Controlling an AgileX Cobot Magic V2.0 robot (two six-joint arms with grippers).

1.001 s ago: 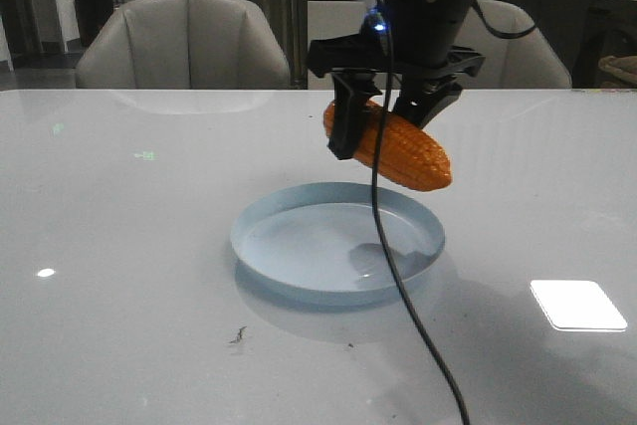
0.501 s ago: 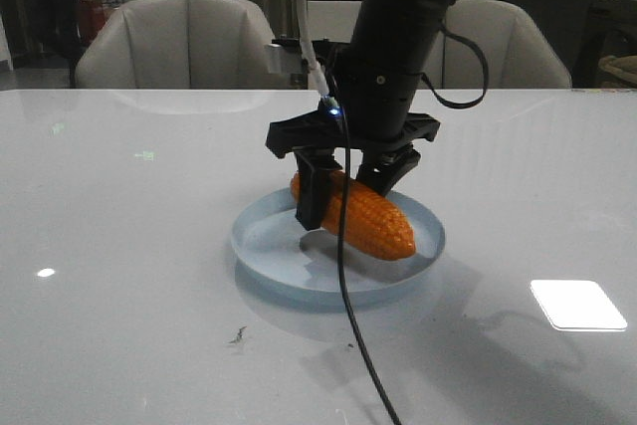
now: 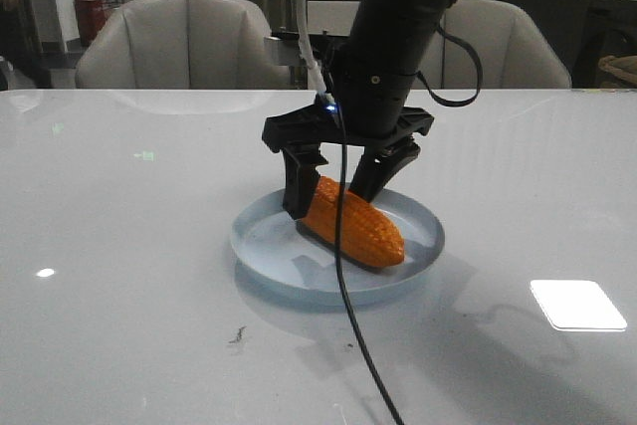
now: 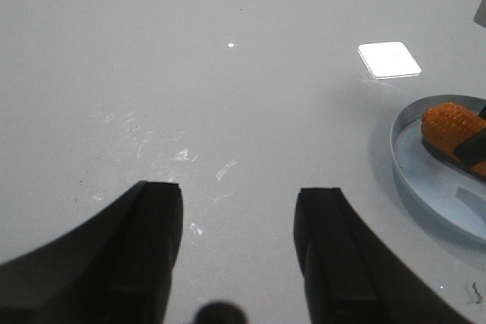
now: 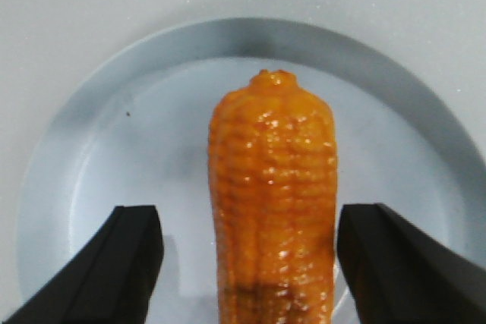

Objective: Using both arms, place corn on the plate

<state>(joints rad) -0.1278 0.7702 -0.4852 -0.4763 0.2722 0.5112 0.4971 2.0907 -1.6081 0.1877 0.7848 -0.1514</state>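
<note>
The right gripper (image 3: 336,186) has spread wide off the corn (image 3: 353,223), now lying on the plate (image 3: 261,246), while the left gripper (image 4: 237,252) hovers open over the table (image 3: 119,246).

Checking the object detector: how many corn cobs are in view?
1. The corn lies in the plate, between the open fingers of the right hand. The left hand is open over bare table, holding none. No other cob shows in any view.
</note>
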